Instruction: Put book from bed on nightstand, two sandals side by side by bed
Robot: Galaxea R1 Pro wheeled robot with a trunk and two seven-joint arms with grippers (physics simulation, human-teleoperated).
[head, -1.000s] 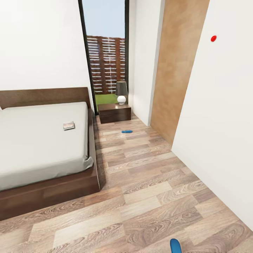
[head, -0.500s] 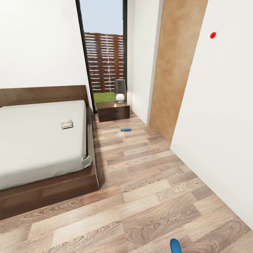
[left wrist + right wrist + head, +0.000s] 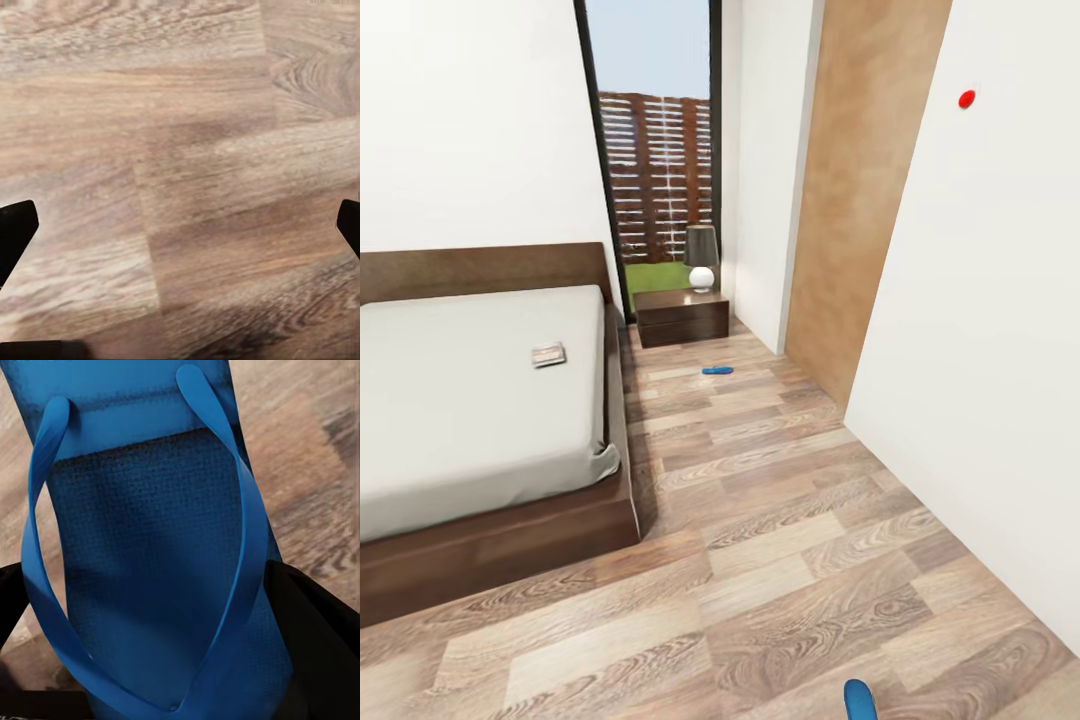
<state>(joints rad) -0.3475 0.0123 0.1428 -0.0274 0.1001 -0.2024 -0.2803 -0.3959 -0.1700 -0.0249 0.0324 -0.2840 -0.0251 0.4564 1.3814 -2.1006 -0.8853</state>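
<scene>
Between the right gripper [image 3: 161,607]'s dark jaws sits one blue sandal [image 3: 150,547], its sole running lengthwise out ahead of them and its thong straps arching over the footbed; the jaws stand against its two long edges, so I judge them clamped on it, carrying it above the wood-plank floor [image 3: 315,457]. The head view catches the tip of this same sandal [image 3: 858,697] at the lower edge of the picture. The left gripper [image 3: 180,225] is spread wide, one fingertip at each side of its view with nothing but bare floor [image 3: 195,150] between them. The relation that matters now is the second sandal [image 3: 717,370]: it lies well ahead of both sets of jaws, flat on the floor, near the nightstand [image 3: 682,317] with its lamp [image 3: 701,258] and off the side of the bed [image 3: 480,400], with its long axis running across the aisle. Since the held sandal has to end up alongside that one, my judgement is that the right arm must bring it forward down the aisle and turn it to match. The book [image 3: 548,354] rests on the grey mattress, far forward and off to the left of the jaws, nearer the free left arm's side.
</scene>
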